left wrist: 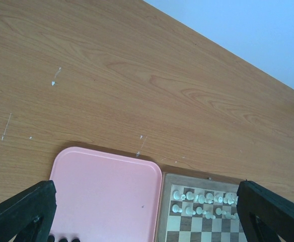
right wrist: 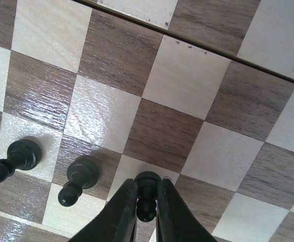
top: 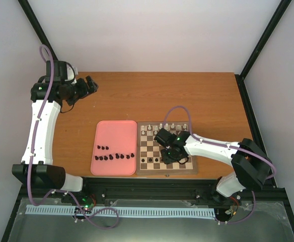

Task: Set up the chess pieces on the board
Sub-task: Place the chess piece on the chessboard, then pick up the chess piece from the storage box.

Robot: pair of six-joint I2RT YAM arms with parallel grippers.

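- the right tool (right wrist: 147,195) rises from the bottom middle of the right wrist view. its two dark fingers (right wrist: 122,212) are pressed against either side of a black piece (right wrist: 148,180), pinching its upper part with no gap showing.
- that black piece stands upright over a light square of the board (right wrist: 162,136), low in the centre of the frame. i cannot tell whether its base touches the wood.
- two other chess pieces (right wrist: 81,174) stand upright in the lower left of the same view, one on a dark square and one on the light square to its left. they are apart from each other and from the tool.
- in the top view the board lies right of centre on the wooden surface (top: 187,96), just beside a pink tray (top: 112,132) on its left.
- the right tool is over the lower right part of the board.
- white pieces (top: 173,126) line the board's upper rows.
- other black chess pieces lie in the tray's lower half, most in a row and a few just above it to the left.
- the left tool (top: 91,85) is in the upper left of the top view, over bare surface and well apart from tray and board.
- in the left wrist view its fingers (left wrist: 21,212) sit at the two bottom corners, spread wide, with nothing between them.
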